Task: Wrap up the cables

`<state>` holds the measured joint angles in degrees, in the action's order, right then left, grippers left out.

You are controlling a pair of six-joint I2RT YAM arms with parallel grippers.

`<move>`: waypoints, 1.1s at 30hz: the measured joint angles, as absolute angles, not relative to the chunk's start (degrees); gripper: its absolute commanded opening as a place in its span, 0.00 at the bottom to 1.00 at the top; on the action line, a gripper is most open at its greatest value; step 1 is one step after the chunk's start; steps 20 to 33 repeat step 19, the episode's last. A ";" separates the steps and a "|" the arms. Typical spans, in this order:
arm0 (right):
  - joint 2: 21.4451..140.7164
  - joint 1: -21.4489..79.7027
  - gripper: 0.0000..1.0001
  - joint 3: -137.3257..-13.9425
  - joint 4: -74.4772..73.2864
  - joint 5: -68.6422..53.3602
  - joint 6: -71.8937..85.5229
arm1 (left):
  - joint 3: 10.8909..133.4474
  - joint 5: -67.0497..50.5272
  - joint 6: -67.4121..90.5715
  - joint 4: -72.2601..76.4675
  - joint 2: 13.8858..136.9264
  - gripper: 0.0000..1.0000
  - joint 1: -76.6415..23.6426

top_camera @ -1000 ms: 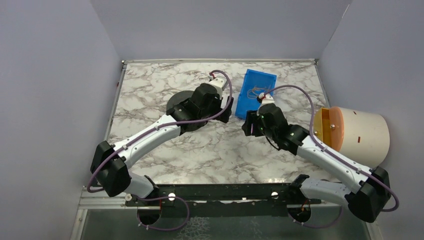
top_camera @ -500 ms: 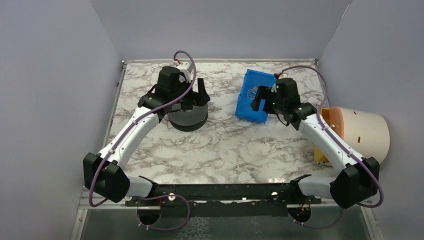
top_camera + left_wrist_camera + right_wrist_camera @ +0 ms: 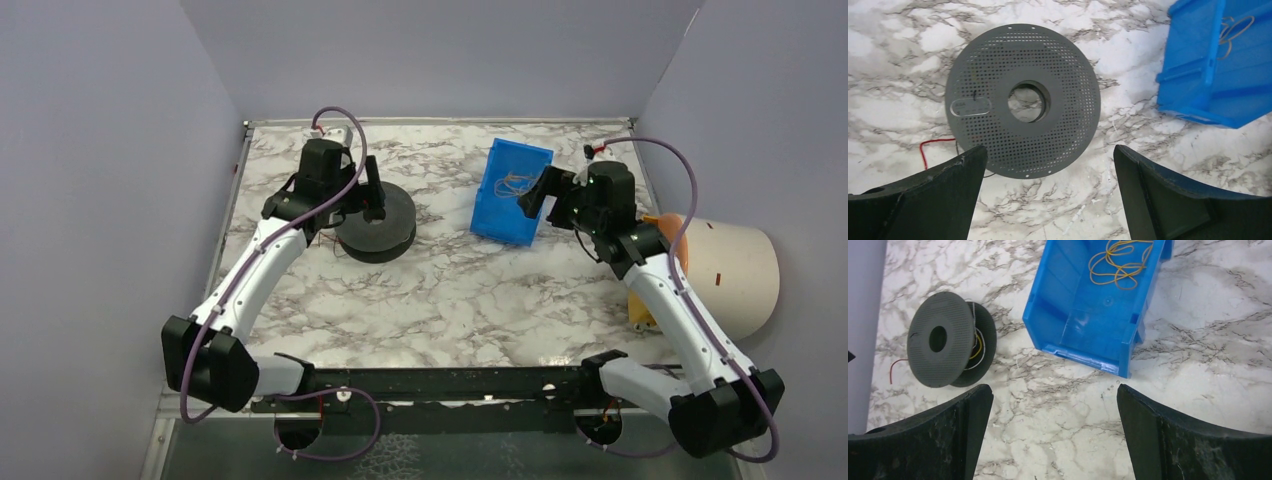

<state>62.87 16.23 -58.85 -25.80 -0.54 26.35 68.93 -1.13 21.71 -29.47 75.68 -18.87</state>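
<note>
Both empty: left gripper (image 3: 1048, 155) spread wide above the black spool (image 3: 1023, 100) at frame centre, right gripper (image 3: 1053, 390) spread wide over the blue bin (image 3: 1083, 320) holding loose yellow cables (image 3: 1118, 265) at top; looks staged to pick and wind.

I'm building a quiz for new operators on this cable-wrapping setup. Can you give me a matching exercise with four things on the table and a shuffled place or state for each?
Things:
1. spool
2. blue bin
3. loose cables
4. red strand

Places or states:
A. coiled inside the bin
B. lying flat on the marble, perforated disc up
C. trailing out from under the spool's edge
D. right of the spool, open side up

Pairs: 1-B, 2-D, 3-A, 4-C
</note>
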 measured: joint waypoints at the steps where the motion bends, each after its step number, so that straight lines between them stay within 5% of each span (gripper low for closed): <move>1: 61.54 16.23 1.00 -58.28 -25.96 -1.26 26.37 | 68.40 -0.25 21.63 -29.54 75.05 0.99 -18.87; 18: 40.93 16.23 1.00 -48.66 -24.51 -6.87 23.31 | 47.55 -1.48 9.65 -15.68 43.88 0.99 -18.87; 33: 40.58 16.23 1.00 -48.38 -23.88 -7.70 22.83 | 47.33 -2.37 9.28 -14.90 43.29 0.99 -18.87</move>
